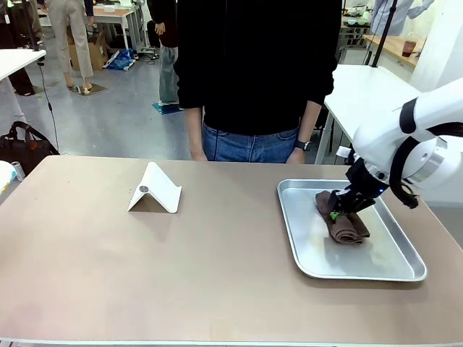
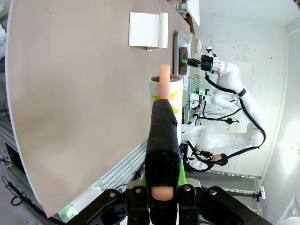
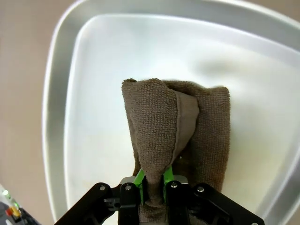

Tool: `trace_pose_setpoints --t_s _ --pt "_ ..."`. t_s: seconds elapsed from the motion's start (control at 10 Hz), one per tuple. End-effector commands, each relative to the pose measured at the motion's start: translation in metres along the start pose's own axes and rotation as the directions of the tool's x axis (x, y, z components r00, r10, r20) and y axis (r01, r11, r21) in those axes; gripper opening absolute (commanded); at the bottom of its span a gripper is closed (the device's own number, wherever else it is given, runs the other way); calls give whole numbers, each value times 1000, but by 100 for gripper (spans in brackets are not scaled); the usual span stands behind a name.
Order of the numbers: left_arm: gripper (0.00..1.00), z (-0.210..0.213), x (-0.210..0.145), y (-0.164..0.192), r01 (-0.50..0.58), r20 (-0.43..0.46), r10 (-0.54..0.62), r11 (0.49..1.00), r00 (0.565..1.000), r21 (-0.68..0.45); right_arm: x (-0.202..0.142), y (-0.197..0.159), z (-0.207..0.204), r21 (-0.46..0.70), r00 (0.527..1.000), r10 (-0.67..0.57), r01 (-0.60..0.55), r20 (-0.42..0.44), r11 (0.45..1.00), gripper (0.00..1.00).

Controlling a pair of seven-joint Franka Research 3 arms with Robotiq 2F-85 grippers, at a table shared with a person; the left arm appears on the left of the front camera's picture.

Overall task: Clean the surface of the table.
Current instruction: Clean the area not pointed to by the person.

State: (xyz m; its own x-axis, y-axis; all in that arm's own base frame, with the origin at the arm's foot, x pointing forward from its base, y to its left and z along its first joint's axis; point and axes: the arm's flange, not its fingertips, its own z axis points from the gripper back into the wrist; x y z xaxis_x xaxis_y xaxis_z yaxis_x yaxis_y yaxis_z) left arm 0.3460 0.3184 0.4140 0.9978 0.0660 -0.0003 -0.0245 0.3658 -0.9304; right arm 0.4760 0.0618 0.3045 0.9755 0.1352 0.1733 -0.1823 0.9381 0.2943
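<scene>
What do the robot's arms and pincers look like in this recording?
The right arm is glossy white with rounded joints, black bands near the wrist and a black cable looping alongside. The right pincer is black with bright green pads. The left pincer has the same black body, small screws and green pads.

The front camera sits at the near edge of the table, facing across to the person at twelve o'clock. The left wrist camera hangs well back, rolled sideways, with the far-off tray at one o'clock. The right wrist camera looks down from close above onto the brown cloth. All three share tray and cloth; front and left wrist share the white stand.
</scene>
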Motion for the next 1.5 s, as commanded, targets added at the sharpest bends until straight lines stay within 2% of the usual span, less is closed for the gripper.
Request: trace_pose_setpoints --t_s 0.0,0.2,0.4,0.5,0.7,0.9,1.2,1.3,1.4 --pt "22 0 -2 -5 1 6 -1 1000 1000 -3 -7 -32 5 -64 996 -86 87 24 994 12" --pt "22 0 -2 -5 1 6 -1 1000 1000 -3 -10 -48 22 7 988 -143 143 59 990 12" --pt "22 0 -2 -5 1 6 -1 1000 1000 -3 -15 -60 50 219 976 -196 172 96 960 12" --pt "22 0 -2 -5 1 6 -1 1000 1000 -3 -19 -67 67 346 965 -236 184 117 920 12" --pt "22 0 -2 -5 1 6 -1 1000 1000 -3 -42 -77 99 603 957 -270 156 102 782 12" --pt "22 0 -2 -5 1 6 -1 1000 1000 -3 -72 -86 122 788 966 -252 115 53 605 12" --pt "22 0 -2 -5 1 6 -1 1000 1000 -3 -106 -108 145 941 992 -126 41 2 336 12" --pt "22 0 -2 -5 1 6 -1 1000 1000 -3 -116 -120 148 959 996 -94 29 -2 281 12" --pt "22 0 -2 -5 1 6 -1 1000 1000 -3 -128 -136 150 963 993 -116 28 3 266 12"
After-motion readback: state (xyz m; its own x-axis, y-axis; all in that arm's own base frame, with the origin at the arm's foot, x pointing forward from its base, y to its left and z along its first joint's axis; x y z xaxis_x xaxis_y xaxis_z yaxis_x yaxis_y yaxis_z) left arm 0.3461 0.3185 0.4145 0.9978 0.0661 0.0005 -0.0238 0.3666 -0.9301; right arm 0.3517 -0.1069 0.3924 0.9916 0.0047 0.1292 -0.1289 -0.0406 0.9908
